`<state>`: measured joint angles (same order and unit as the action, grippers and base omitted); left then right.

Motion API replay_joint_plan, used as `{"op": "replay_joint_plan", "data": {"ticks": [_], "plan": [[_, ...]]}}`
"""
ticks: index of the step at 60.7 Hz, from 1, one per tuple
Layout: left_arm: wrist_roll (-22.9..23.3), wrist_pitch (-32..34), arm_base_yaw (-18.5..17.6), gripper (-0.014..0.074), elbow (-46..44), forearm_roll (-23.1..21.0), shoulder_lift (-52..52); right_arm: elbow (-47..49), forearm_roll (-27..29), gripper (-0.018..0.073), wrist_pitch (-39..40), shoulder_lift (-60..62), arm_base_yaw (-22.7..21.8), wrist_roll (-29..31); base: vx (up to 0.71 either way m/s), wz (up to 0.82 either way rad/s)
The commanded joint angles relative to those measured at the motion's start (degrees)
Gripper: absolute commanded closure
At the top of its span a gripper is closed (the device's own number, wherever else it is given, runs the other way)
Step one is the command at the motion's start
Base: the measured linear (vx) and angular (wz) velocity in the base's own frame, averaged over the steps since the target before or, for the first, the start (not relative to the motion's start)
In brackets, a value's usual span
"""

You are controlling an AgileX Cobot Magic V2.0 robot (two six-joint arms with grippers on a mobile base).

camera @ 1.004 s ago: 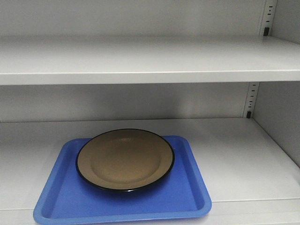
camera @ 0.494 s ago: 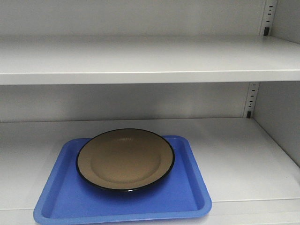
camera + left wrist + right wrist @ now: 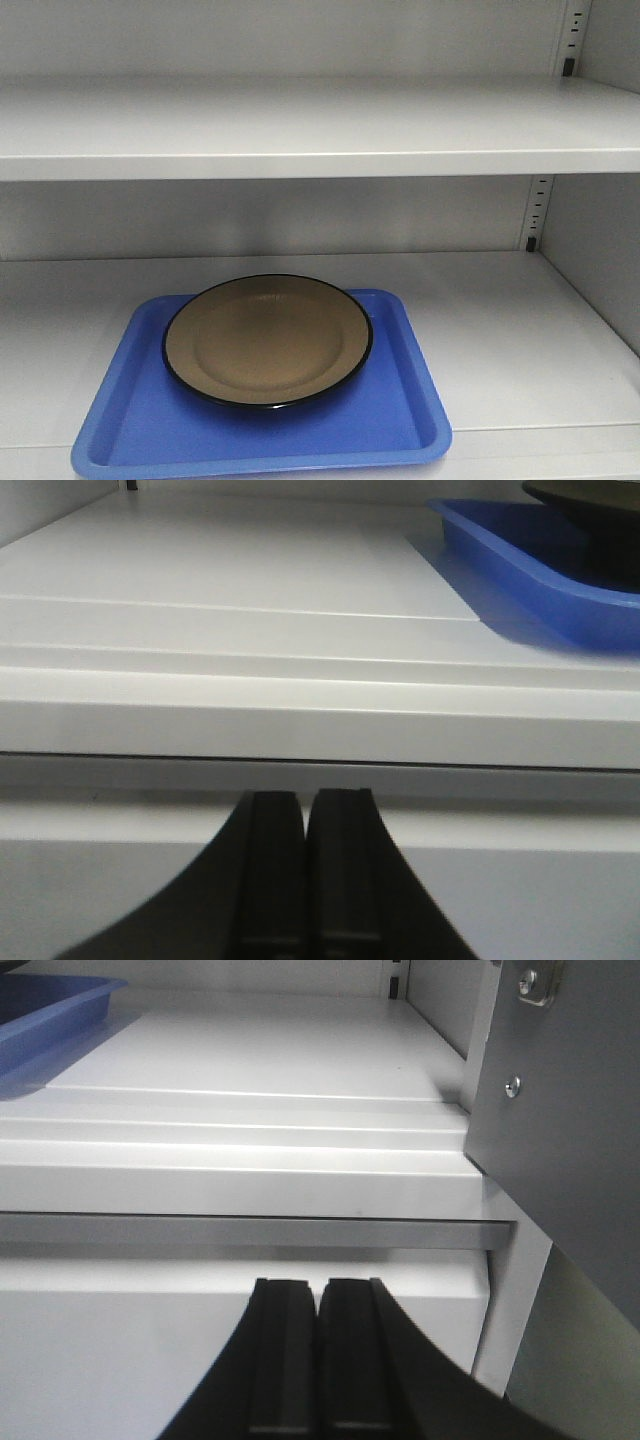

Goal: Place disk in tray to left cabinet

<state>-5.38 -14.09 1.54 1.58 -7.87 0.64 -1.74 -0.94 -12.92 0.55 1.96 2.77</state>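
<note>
The tan disk (image 3: 267,339) with a thin black rim lies in the blue tray (image 3: 402,420), which rests on the lower shelf of the pale grey cabinet (image 3: 500,330), near its front edge. In the left wrist view the tray (image 3: 520,565) and a dark edge of the disk (image 3: 585,495) show at the upper right. My left gripper (image 3: 305,805) is shut and empty, below the shelf's front edge. In the right wrist view the tray (image 3: 45,1010) shows at the upper left. My right gripper (image 3: 315,1290) is shut and empty, below the shelf edge.
An upper shelf (image 3: 300,125) spans the cabinet above the tray. A perforated upright strip (image 3: 537,212) stands at the back right. The cabinet's right side wall (image 3: 560,1090) is close beside my right gripper.
</note>
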Motion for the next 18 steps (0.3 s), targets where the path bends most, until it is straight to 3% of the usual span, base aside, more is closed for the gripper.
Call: {"op": "replay_joint_plan", "data": {"ticks": [1, 18], "plan": [[0.53, 4.64, -0.05, 0.0585, 1.12, -0.22, 0.30, -1.20, -0.33, 0.0560, 4.61, 0.74, 0.01, 0.32, 0.00, 0.00], [0.53, 4.64, -0.05, 0.0585, 1.12, -0.22, 0.30, -1.20, -0.33, 0.0561, 4.56, 0.74, 0.01, 0.32, 0.00, 0.00]]}}
